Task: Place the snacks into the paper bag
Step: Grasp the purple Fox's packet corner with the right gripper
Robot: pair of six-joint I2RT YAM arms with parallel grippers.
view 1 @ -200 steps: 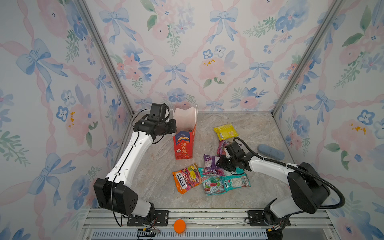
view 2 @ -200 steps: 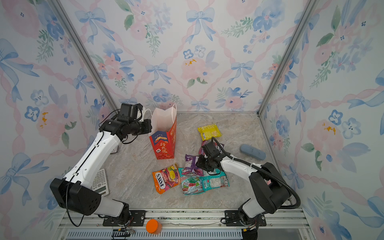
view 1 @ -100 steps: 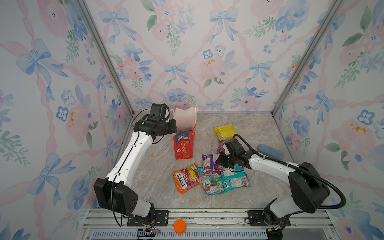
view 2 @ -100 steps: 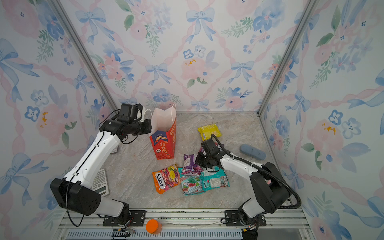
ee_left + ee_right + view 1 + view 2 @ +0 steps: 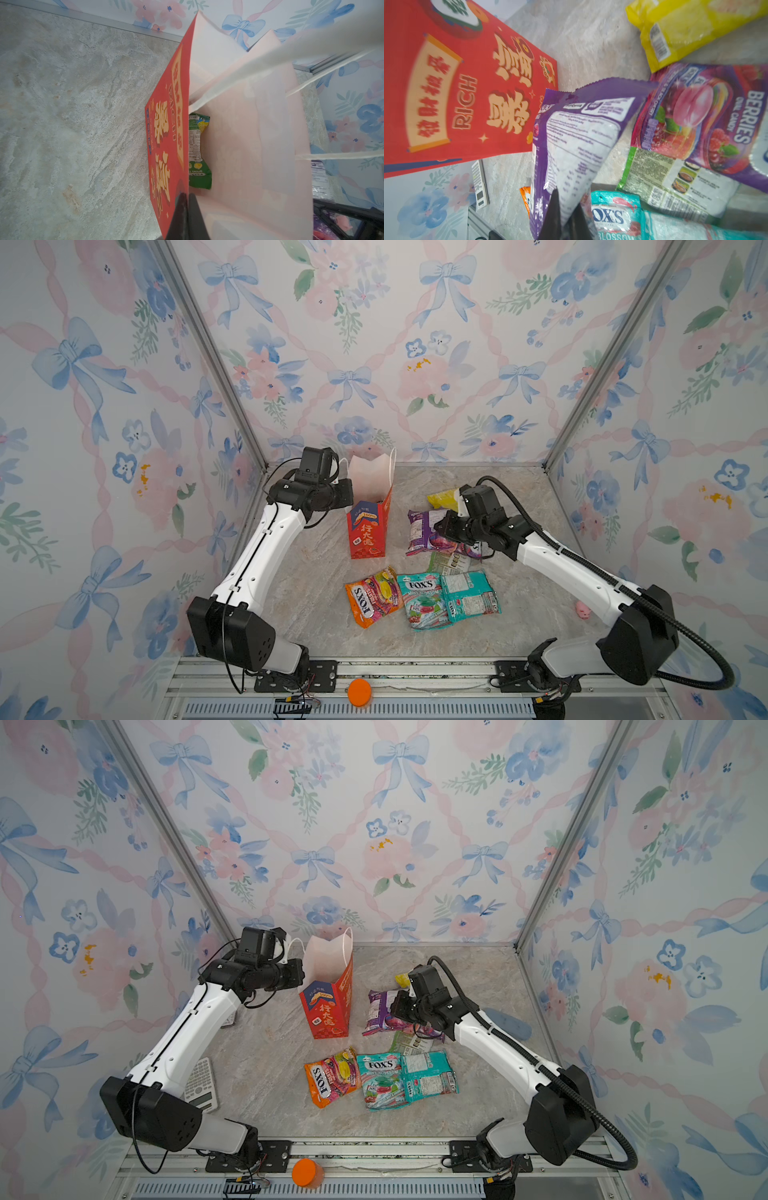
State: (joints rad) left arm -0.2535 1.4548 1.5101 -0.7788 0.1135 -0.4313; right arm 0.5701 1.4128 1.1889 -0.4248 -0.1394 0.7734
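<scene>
The red paper bag [image 5: 368, 531] stands upright at the back left, mouth open. My left gripper [image 5: 188, 199] is shut on its rim, one finger inside and one outside. A green packet [image 5: 199, 151] lies at the bag's bottom. My right gripper [image 5: 566, 205] is shut on the edge of a purple packet [image 5: 419, 531], held off the table just right of the bag. Other snacks lie on the table: a yellow one [image 5: 442, 498], an orange FOX'S one [image 5: 374, 597], two teal ones [image 5: 424, 601], a green-white one [image 5: 451, 562] and a berries one [image 5: 708, 116].
A calculator [image 5: 201, 1085] lies by the left arm's base. A bluish-grey cylinder [image 5: 509, 1023] rests near the right wall, and a small pink object [image 5: 584, 610] sits by the right arm. An orange cap [image 5: 359, 692] lies on the front rail.
My right gripper has shut on the purple packet and lifted it up and back, away from the pile. The left arm and the bag have stayed put.
</scene>
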